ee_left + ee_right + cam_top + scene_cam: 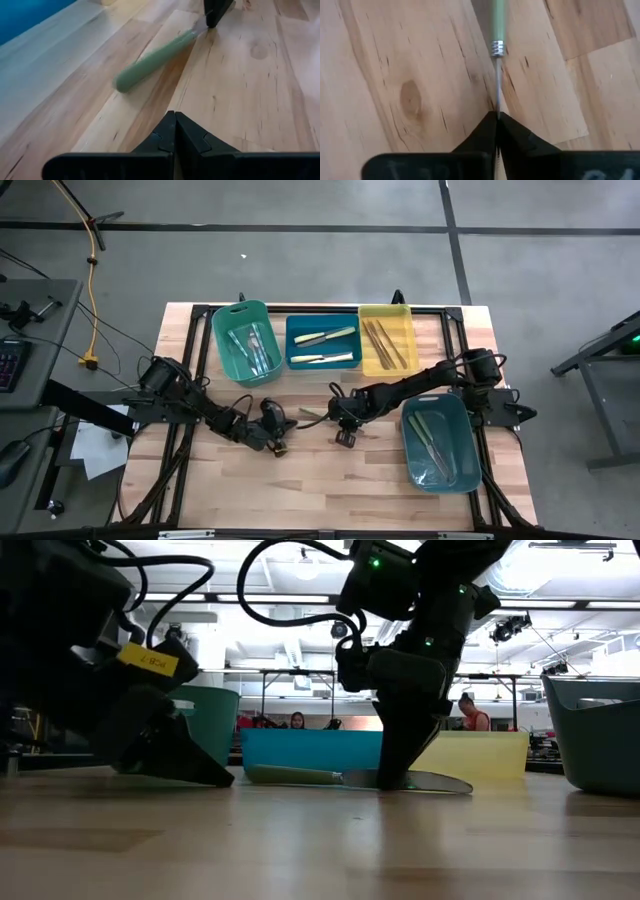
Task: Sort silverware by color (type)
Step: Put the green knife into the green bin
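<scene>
While the right end effector (497, 116) presses down at the middle of the wooden surface (330, 480), its two dark fingers are pinched together on the thin silvery blade of a green-handled knife (498, 30). In the right wrist view the blade runs edge-on straight out from between the fingertips, past a ribbed metal collar, to the pale green handle. In the low view this knife (300, 775) lies flat on the surface, handle toward the left and blade tip showing past the right side of the end effector.

To its left, the left end effector (175, 131) rests near the surface with its fingers fully closed and nothing between them; the green handle lies just ahead of it, apart from it.

Along the far edge stand three bins: a green bin (243, 343) on the left holding clear-bluish utensils, a blue bin (323, 343) in the middle with two pale yellow-handled knives (326, 347), and a yellow bin (388, 340) with brownish-handled utensils. A grey-teal bin (440, 442) sits near the right, holding green-handled utensils (430, 442).
</scene>
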You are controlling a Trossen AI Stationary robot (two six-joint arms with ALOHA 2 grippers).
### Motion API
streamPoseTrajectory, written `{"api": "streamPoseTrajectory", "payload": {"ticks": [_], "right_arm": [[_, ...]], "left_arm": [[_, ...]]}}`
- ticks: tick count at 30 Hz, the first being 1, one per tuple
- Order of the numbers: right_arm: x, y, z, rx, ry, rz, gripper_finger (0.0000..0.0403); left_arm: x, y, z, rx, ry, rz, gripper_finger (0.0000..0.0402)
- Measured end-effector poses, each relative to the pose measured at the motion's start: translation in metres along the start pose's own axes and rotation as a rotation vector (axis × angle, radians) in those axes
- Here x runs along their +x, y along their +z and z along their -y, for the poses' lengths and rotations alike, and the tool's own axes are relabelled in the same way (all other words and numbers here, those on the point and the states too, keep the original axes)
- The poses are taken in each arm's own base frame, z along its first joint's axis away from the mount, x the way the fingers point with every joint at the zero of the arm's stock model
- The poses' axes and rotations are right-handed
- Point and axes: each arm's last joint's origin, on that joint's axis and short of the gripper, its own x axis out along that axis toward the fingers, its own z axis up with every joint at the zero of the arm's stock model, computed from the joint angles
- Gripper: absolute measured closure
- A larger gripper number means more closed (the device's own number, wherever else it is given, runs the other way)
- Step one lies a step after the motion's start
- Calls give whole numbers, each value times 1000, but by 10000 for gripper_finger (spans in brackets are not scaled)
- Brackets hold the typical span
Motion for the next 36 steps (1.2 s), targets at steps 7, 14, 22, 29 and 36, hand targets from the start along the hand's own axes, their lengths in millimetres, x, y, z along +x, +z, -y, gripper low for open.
{"api": "streamPoseTrajectory", "payload": {"ticks": [7,14,22,29,36], "right_arm": [[-6,1,-1,5,12,10,400],[-44,0,-1,-24,-13,54,401],[-79,-17,9,-8,-7,323,402],[-77,-25,22,-38,175,770,402],[-100,5,34,-146,155,1086,402]], "left_arm": [[-13,18,4,52,-55,64,401],[-68,78,5,110,-134,260,401],[-130,128,-37,91,-90,448,401],[-145,138,-64,116,-122,495,401],[-132,140,-83,117,-180,504,401]]}}
